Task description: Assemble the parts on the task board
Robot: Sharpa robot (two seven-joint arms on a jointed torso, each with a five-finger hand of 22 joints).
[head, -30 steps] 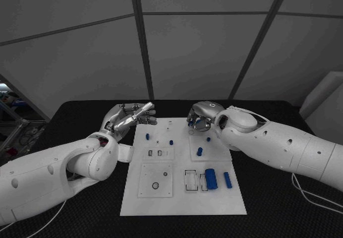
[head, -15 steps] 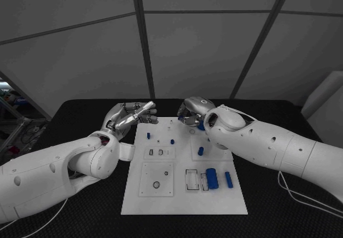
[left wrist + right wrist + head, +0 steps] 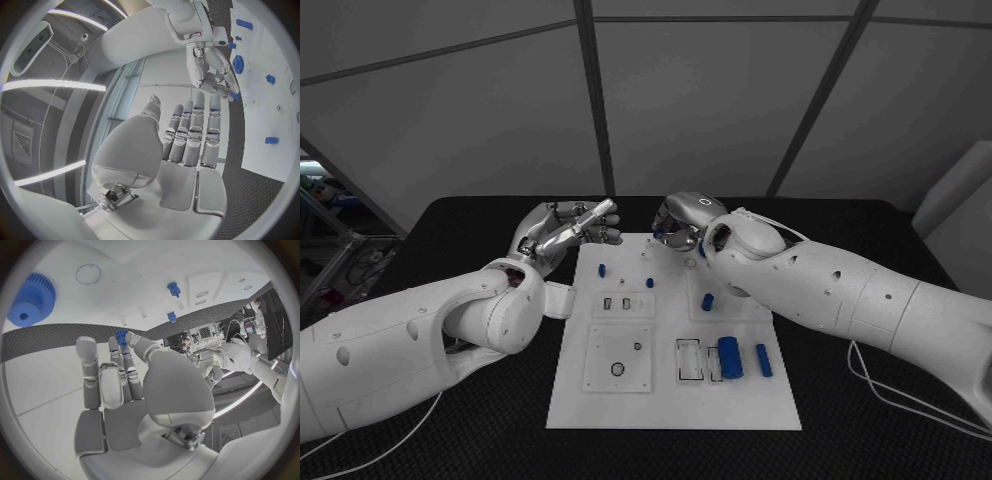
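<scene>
Right hand [image 3: 681, 226] hangs over the far edge of the task board [image 3: 668, 400]; its wrist view shows a small blue part [image 3: 121, 334] pinched at its fingertips. Left hand [image 3: 568, 230], fingers apart and holding nothing, hovers beside the board's far left corner. Near the board's right edge lie two blue cylinders, one thick [image 3: 728, 356] and one thin [image 3: 763, 360].
</scene>
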